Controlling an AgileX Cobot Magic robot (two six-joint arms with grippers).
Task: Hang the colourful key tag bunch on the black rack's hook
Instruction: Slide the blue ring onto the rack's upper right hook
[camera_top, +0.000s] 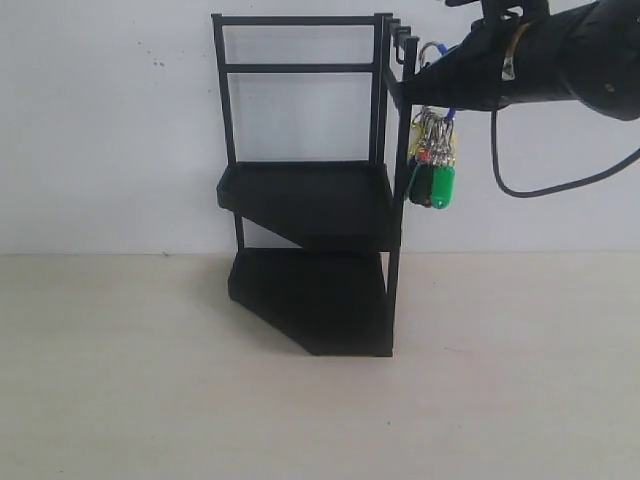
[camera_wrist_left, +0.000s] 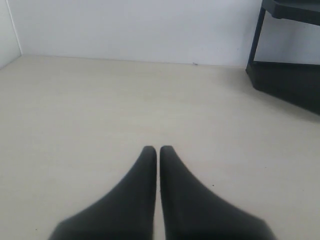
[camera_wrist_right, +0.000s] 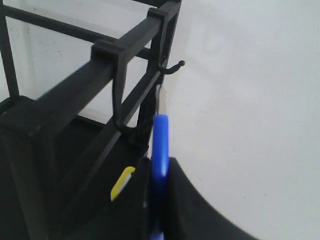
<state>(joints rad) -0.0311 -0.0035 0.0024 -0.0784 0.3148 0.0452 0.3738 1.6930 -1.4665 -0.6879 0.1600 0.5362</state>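
- Exterior: at upper right we see the right gripper (camera_top: 428, 78) pinching the bunch (camera_top: 436, 170), whose tags dangle beside the rack (camera_top: 300, 195).
- Left wrist: our left gripper (camera_wrist_left: 158, 150), at bottom centre, is pressed together over the table (camera_wrist_left: 100, 110).
- Right wrist: the bunch's blue loop (camera_wrist_right: 160, 140) is clamped at lower centre, near a hook (camera_wrist_right: 172, 67).

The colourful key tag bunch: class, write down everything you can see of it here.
The colourful key tag bunch hangs from the right gripper, which pinches its blue loop. Its silver rings gather at the top; plastic-looking green, black, red and yellow tags dangle below. It hangs close beside a post of the black rack, level with the upper tray; contact is unclear. The right wrist view shows the loop not yet over the hook.
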